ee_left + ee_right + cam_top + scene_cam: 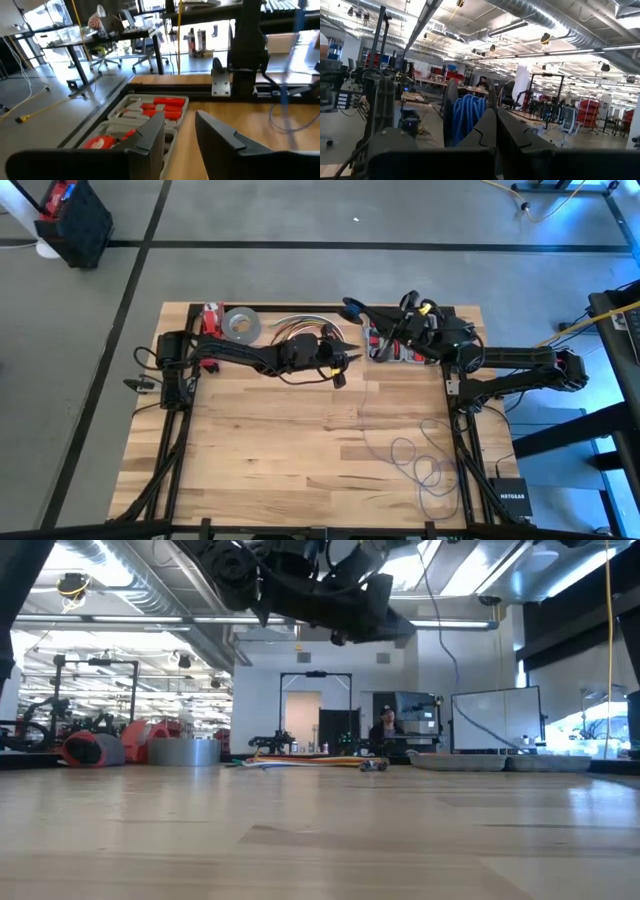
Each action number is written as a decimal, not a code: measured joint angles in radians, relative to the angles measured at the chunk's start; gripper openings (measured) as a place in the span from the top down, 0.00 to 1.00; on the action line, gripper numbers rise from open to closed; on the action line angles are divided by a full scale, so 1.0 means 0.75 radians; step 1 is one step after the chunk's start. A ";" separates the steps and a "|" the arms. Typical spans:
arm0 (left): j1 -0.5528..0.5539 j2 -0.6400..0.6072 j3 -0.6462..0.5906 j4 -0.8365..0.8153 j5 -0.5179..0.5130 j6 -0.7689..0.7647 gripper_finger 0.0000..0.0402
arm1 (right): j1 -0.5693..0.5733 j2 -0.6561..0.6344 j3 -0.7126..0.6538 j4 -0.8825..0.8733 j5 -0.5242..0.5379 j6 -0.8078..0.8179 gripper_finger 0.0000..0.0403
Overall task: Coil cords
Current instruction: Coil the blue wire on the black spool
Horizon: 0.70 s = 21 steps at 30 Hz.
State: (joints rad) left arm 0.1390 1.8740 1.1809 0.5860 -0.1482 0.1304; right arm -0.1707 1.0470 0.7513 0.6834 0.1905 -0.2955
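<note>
The cord, thin and bluish-grey, lies in loose loops on the wood near the table's right front. One strand of it runs up toward the middle of the table. In the left wrist view the cord shows on the table beyond the fingers. My left gripper hovers open above the table's far middle, with nothing between its fingers. My right gripper is raised over the far edge and tilted upward. It is shut, and holds a black spool of blue cord at its fingertips.
An open tool case with red parts sits at the far right, just beyond my left gripper. A roll of grey tape and an arched bundle of coloured cables lie at the far left. A black box sits off the right front corner.
</note>
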 joint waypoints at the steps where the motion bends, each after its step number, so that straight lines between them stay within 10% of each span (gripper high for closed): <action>1: 0.000 0.000 0.000 -0.002 0.000 0.000 0.74 | 0.000 -0.001 0.000 0.001 0.000 0.000 0.99; 21: -0.011 -0.003 0.017 0.096 0.302 -0.137 0.75 | 0.000 0.002 -0.004 -0.005 -0.001 -0.001 0.99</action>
State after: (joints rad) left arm 0.1307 1.8719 1.1934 0.6583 0.0786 0.0277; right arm -0.1707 1.0481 0.7483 0.6794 0.1896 -0.2962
